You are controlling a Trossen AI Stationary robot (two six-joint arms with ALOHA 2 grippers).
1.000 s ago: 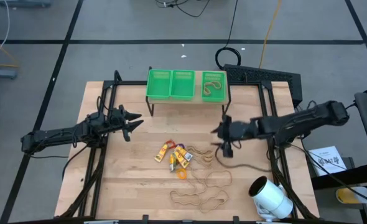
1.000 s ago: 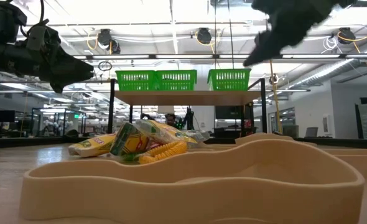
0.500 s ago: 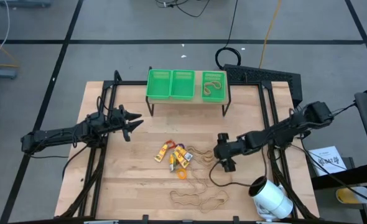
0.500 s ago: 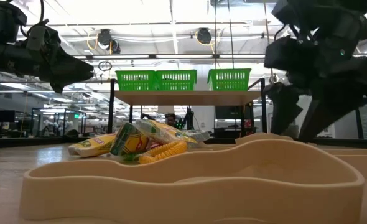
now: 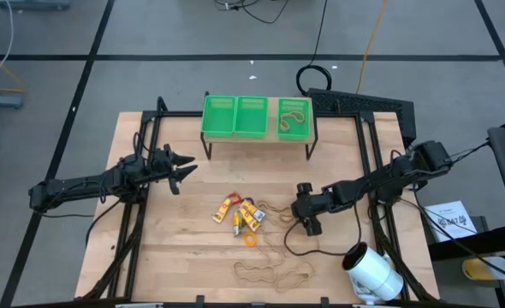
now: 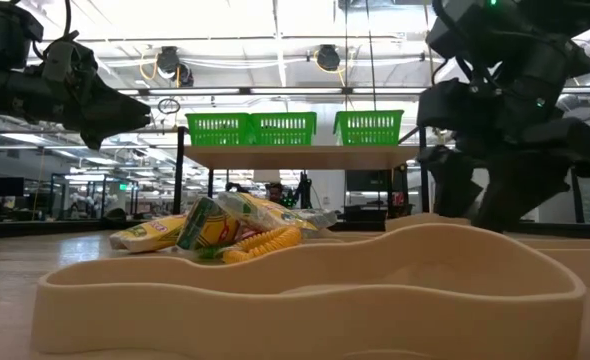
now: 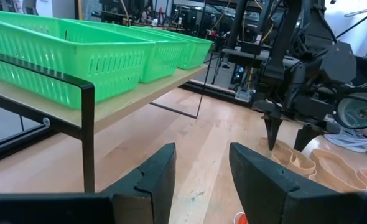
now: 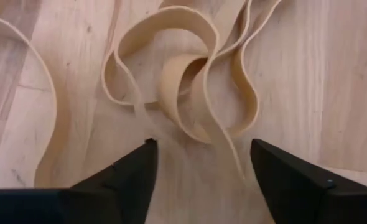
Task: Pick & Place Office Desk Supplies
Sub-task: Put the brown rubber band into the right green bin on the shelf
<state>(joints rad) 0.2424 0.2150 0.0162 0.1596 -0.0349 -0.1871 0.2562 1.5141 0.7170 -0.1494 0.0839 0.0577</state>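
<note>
Tan rubber-band loops (image 5: pixel 274 257) lie flat on the wooden table, and more show between my right gripper's fingers (image 8: pixel 190 93). Left of them sits a pile of yellow and purple oblong pieces (image 5: pixel 240 212) with an orange ring (image 5: pixel 251 240) beside it. My right gripper (image 5: pixel 308 216) points down over the bands, open, one finger on each side of a curled loop (image 7: pixel 289 155). My left gripper (image 5: pixel 182 164) hovers open above the table's left part, well away from the pile. In the low view a band (image 6: pixel 305 280) fills the foreground, and the right gripper (image 6: pixel 470 200) stands behind it.
Three green baskets (image 5: pixel 257 115) stand on a black-legged shelf at the far edge; the rightmost basket (image 5: pixel 294 120) holds tan bands. A large white cylinder (image 5: pixel 372 269) lies at the near right corner. Bare wood lies between the shelf and the pile.
My right gripper has moved toward the near edge and down, from in front of the shelf's right leg to just above the rubber bands right of the pile. Most of this happened in the first half second. The left arm and the supplies have kept still.
</note>
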